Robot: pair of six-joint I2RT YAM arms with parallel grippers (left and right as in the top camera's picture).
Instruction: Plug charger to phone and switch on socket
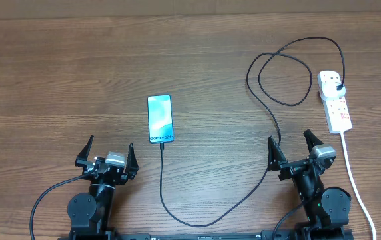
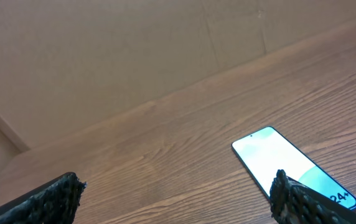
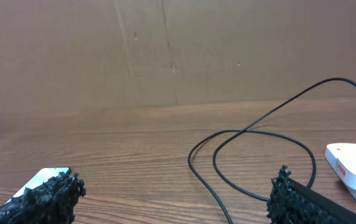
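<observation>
since neither arm carries anything, both sit low on the port-end side of the phone. left gripper, just below-left of the phone: jaws spread wide, empty. right gripper, well off to the phone's lower right: likewise spread, empty.

phone lies flat, screen up and lit, bottom edge turned toward the arms, probably so the port is reachable. charger tip meets that bottom edge; seated or merely touching, cannot tell. cable drops away from the phone, sweeps right, loops, and ends in a black plug sitting in the socket, far right of the phone. switch position too small to read; judged to be the step remaining. thick white cord trails from the socket.

surface: brown wood-grain table, matte, level. beyond the phone, a plain tan panel wall with vertical seams.
</observation>
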